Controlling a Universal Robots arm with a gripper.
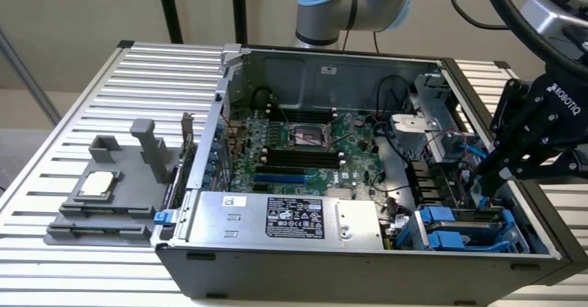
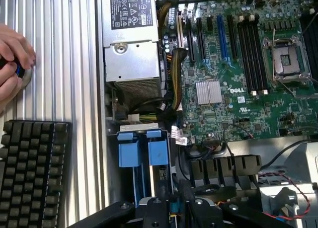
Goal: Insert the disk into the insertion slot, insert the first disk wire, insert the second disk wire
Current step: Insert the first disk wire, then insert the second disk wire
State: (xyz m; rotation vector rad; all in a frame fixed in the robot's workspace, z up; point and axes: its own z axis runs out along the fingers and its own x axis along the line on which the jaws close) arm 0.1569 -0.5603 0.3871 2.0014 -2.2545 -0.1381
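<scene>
The black open computer case (image 1: 368,266) lies on its side on the ribbed metal table (image 1: 82,266), so the green motherboard (image 1: 303,149) and everything around it face upward, within reach from above. The large silver power-supply box with a black label (image 1: 285,217) sits along the near wall. At the corner toward the exterior view's right is the dark grey drive cage with bright blue plastic latches (image 1: 459,228), the insertion slot. The blue-framed flat disk (image 2: 144,153) appears to be seated there already, its blue carrier handles showing side by side.

The black Robotiq gripper (image 1: 491,176) hangs low over that corner, its fingertips down among the thin cables just behind the cage. In the wrist view a small blue piece, probably a wire connector (image 2: 173,208), sits between the black fingers (image 2: 186,198), which stand partway closed and look pinched on it, though I can't be sure.

Off to the side lie a black keyboard (image 2: 32,173), a person's hand (image 2: 12,64) resting on the table, and a grey plastic fixture block with upright posts (image 1: 115,190).
</scene>
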